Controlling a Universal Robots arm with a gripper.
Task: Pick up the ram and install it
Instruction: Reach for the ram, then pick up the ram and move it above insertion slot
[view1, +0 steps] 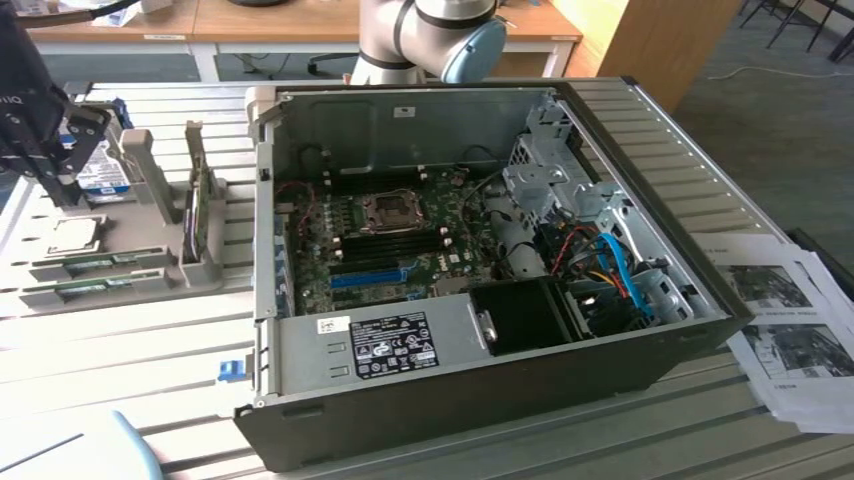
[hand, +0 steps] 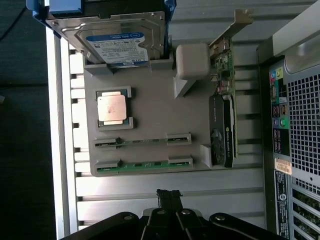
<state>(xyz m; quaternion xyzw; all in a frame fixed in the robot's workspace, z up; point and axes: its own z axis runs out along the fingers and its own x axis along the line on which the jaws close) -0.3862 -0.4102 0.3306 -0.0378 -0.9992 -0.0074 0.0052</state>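
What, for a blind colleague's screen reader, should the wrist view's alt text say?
The shut, empty claw hangs over a slatted table beside a grey tray whose nearest cradle holds the green ram. The tray carries a second stick, a processor, a hard drive and a graphics card.

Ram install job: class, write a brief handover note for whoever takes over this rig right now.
Gripper: shut, holding nothing, above the grey parts holder, touching none of it.
Ram: green stick lying in its cradle on the holder, a second stick alongside, near the CPU.
Computer case: open, motherboard exposed.
Done: nothing visible yet. Left: ram not picked up, not installed.
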